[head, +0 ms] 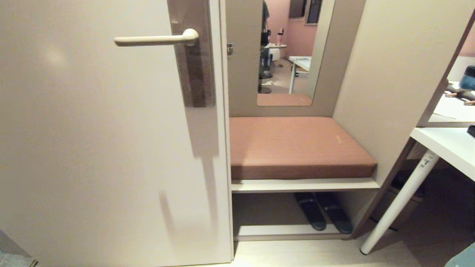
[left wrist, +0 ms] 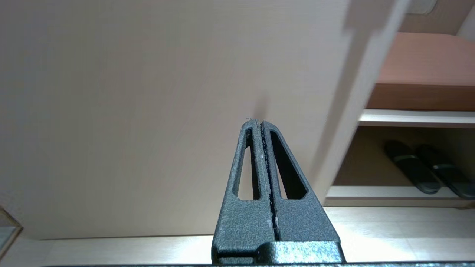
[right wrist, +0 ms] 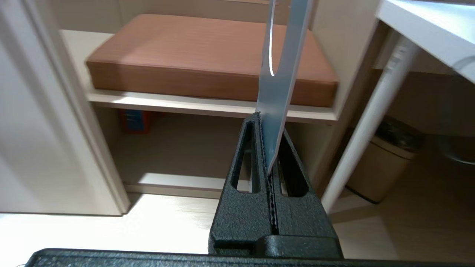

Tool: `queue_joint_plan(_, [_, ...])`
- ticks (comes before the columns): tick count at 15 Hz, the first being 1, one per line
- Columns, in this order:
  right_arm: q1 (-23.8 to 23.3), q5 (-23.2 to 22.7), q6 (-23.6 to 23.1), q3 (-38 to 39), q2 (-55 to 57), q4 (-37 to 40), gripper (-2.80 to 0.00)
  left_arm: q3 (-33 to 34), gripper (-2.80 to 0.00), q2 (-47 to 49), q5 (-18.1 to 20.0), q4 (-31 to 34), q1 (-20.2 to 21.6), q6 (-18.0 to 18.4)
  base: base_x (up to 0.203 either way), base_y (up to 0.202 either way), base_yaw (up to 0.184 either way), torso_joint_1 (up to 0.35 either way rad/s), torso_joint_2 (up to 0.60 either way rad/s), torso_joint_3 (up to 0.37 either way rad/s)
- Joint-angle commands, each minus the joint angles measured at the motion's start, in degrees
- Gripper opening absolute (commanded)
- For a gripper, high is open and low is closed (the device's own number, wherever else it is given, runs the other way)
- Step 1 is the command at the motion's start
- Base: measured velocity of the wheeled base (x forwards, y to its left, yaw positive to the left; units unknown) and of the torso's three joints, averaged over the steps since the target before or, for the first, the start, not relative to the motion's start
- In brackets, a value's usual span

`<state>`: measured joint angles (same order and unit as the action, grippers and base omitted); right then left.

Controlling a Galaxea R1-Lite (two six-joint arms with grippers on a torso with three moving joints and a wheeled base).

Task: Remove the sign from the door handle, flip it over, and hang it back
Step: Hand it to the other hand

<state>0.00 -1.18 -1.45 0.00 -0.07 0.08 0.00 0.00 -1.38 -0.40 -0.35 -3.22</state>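
The door handle (head: 159, 39) is sitting bare in the upper left of the head view, its cream lever pointing left from a knuckle on the brownish-grey backplate (head: 195, 70) of the cream door (head: 92, 148). Nothing is hanging from it.

The sign (right wrist: 280, 70) is showing only in the right wrist view, in the upper middle of that frame. The right gripper (right wrist: 268, 122) is clamping its lower end, jaws pressed tight on the thin sheet, which is standing edge-on and rising out of the top of the frame. The face in view is pale blue-grey, with a curved white line near the top; which printed side it is cannot be told.

The left gripper (left wrist: 261, 124) is showing in the lower middle of the left wrist view, its 2 fingers (left wrist: 248, 167) squeezed fully together with nothing between them, pointing at the door's plain panel.

Right of the door in the head view, a brown cushion (head: 297, 146) is lying on a bench shelf, with 2 dark slippers (head: 323, 215) below it. A white table leg (head: 400, 200) is slanting at lower right, and a mirror (head: 289, 55) is standing above the cushion.
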Motion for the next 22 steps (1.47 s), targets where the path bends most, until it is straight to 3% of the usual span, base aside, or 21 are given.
queue_joint_plan(1, [-0.07, -0.05, -0.04, 0.00, 0.07, 0.01, -2.80, 0.00, -2.80, 0.09, -0.03, -0.04, 0.00, -0.03, 0.000, -0.160, 0.000, -0.002, 0.00, 0.002])
queue_joint_plan(22, [0.00, -0.05, -0.19, 0.00, 0.07, 0.01, -2.80, 0.00, -2.80, 0.09, -0.03, -0.04, 0.00, 0.14, 0.000, -0.005, 0.000, 0.000, 0.00, 0.000])
